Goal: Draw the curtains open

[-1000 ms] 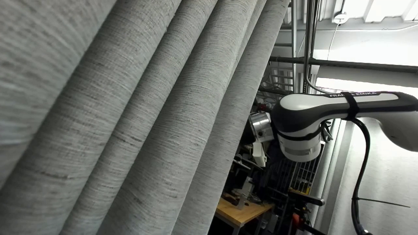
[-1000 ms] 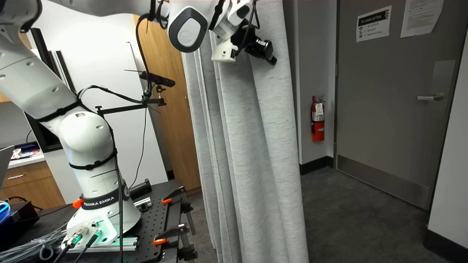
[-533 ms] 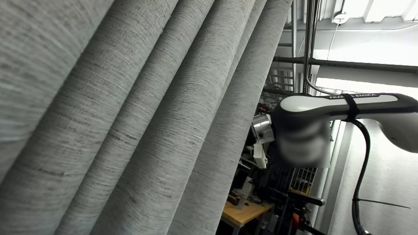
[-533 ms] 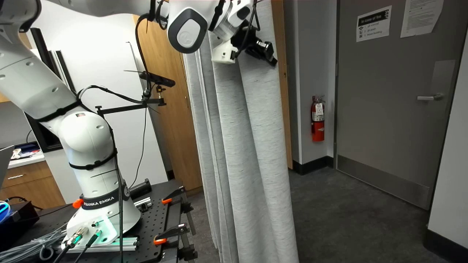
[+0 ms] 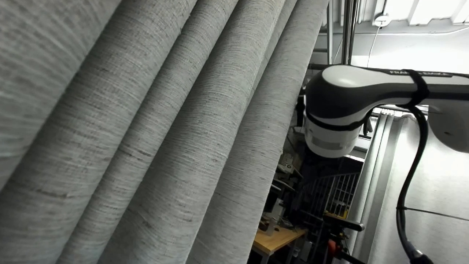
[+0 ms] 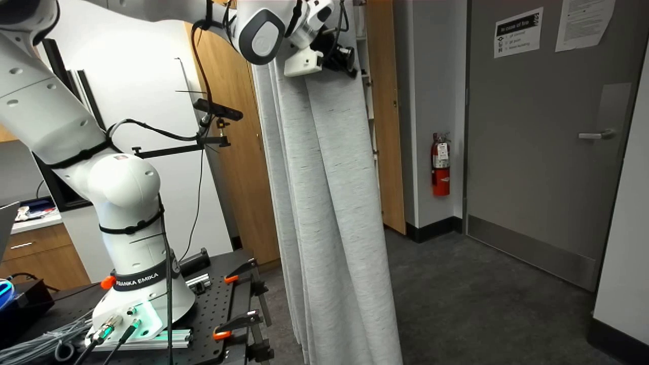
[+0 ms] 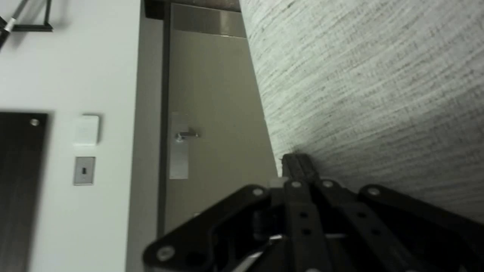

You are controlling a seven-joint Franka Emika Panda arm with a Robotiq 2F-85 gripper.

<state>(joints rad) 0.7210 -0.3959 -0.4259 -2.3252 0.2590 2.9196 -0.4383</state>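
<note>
A: You are gripping the curtain (image 6: 337, 203) by its free edge, and in an exterior view it is hanging in long folds to the right of the robot's base (image 6: 142, 299), running down out of sight at the near side

B: Yes, your gripper (image 7: 299, 164) is pressing its fingers (image 7: 291, 166) together on that edge; in the wrist view the curtain is filling the right side while a grey door (image 7: 215, 105) is standing at the left, farther back

A: Compared with a second ago, you are holding that edge clearly farther left and a little higher, and the whole curtain is taking up a narrower span

B: So, next to its right edge, a wooden panel (image 6: 388, 126) and some pale shelving (image 6: 369, 103) are now showing, both coming out from behind the curtain since then

A: In an exterior view your robot's forearm (image 5: 388, 82) is riding higher than a second ago, near the curtain's slanting edge, which is shifting slightly to the right there; from that side your gripper is staying hidden

B: And these are keeping their places: a red fire extinguisher (image 6: 440, 165) is sitting to the right, between curtain and door, and a wooden table (image 5: 280, 240) is standing low and far, partly behind the curtain's edge
</note>
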